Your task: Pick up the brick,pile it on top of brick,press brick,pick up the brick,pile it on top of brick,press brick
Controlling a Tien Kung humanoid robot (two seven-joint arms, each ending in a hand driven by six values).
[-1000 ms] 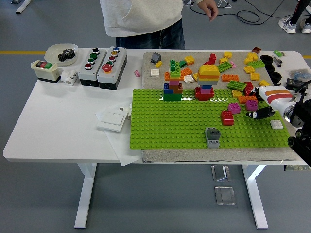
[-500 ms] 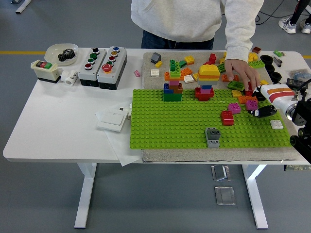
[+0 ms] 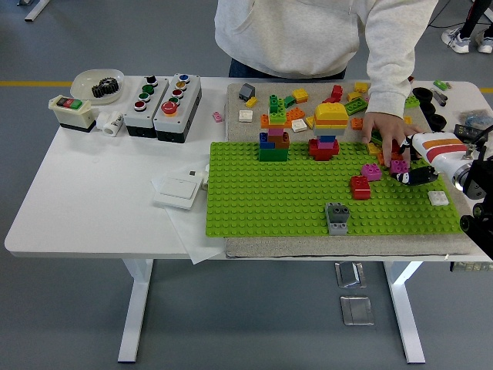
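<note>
A green baseplate (image 3: 285, 200) lies on a grey mat. On it stand a red brick (image 3: 360, 186), a grey brick (image 3: 337, 216), two magenta bricks (image 3: 372, 172) (image 3: 399, 165) and a flat white brick (image 3: 438, 197). A multicoloured stack (image 3: 273, 132) and a yellow-topped stack (image 3: 330, 126) stand at the plate's far edge. My right hand (image 3: 410, 177) rests low over the plate's right part, with black fingers stretched left and holding nothing, just right of the magenta bricks. A person's hand (image 3: 382, 126) reaches into the loose bricks right next to my hand.
Loose bricks (image 3: 362, 104) cover the mat behind the plate. Two button boxes (image 3: 163, 99), a switch box (image 3: 72, 112), a white bowl with a gear (image 3: 98, 83) and a white wall switch (image 3: 179, 187) sit on the left. Black parts (image 3: 437, 119) lie far right.
The person has leaned in over the table and their hand has come down and nearer, to the bricks beside my right hand. My right hand has hardly moved.
</note>
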